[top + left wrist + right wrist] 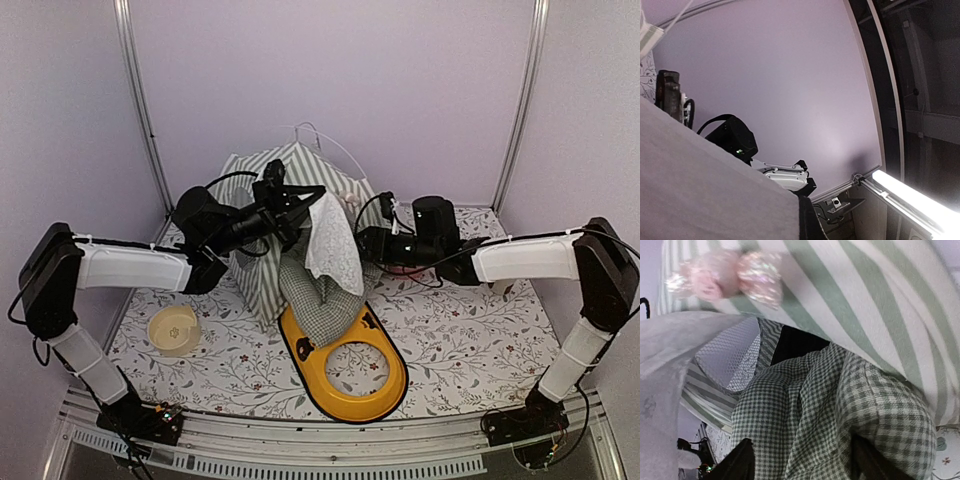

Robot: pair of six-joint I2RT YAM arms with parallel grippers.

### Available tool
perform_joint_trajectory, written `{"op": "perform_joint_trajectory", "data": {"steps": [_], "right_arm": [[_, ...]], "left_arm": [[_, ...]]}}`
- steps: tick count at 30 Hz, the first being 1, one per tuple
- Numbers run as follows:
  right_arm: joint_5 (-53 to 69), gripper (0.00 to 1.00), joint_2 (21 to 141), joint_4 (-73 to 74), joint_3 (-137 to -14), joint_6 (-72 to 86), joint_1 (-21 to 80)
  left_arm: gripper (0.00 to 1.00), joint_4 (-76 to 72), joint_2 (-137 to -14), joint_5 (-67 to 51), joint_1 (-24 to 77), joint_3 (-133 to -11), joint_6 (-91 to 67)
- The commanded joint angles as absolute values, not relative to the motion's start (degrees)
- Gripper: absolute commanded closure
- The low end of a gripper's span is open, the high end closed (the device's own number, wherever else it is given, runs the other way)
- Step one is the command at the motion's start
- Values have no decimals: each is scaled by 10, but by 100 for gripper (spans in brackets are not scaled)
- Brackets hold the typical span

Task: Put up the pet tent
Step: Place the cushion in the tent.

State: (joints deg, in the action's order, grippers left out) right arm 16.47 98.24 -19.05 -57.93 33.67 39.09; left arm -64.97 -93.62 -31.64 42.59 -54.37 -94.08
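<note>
Top view: a yellow ring (352,388) and a bowl (173,330) lie near the bench's (470,340) front. A checked cushion (318,300) spills from the striped tent (255,272) at back centre. The left gripper (292,208), shut, is at the white flap's (333,248) top. The right gripper (368,245) is beside the tent.
Left wrist: pale fabric (705,190) close up.
Right wrist: gripper wide, cushion between its fingers (742,465), stripes above.

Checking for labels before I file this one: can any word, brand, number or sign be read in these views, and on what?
No readable text in any view.
The pet tent shows only stripes, the cushion only checks, and the table cover a leaf print.
The yellow dish and the cream bowl carry small marks, too small to read as text.
</note>
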Motion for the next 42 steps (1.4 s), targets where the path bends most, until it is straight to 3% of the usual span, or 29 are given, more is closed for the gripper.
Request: {"op": "perform_joint_trajectory", "data": {"steps": [1, 6, 15, 19, 28, 42], "right_arm": [[101, 25, 909, -133, -549, 294, 392], [43, 16, 863, -69, -529, 248, 388], [40, 16, 784, -26, -511, 165, 423], [99, 16, 762, -64, -474, 134, 457], [76, 16, 848, -172, -452, 110, 592], [-7, 12, 1001, -163, -583, 97, 603]], "left_arm": [[100, -653, -894, -292, 434, -526, -917], [100, -650, -885, -281, 429, -520, -914], [100, -658, -890, -280, 429, -526, -915], [100, -667, -896, -282, 429, -528, -921], [100, -685, -905, -284, 429, -531, -933], [100, -684, -906, -292, 430, -530, -936]]}}
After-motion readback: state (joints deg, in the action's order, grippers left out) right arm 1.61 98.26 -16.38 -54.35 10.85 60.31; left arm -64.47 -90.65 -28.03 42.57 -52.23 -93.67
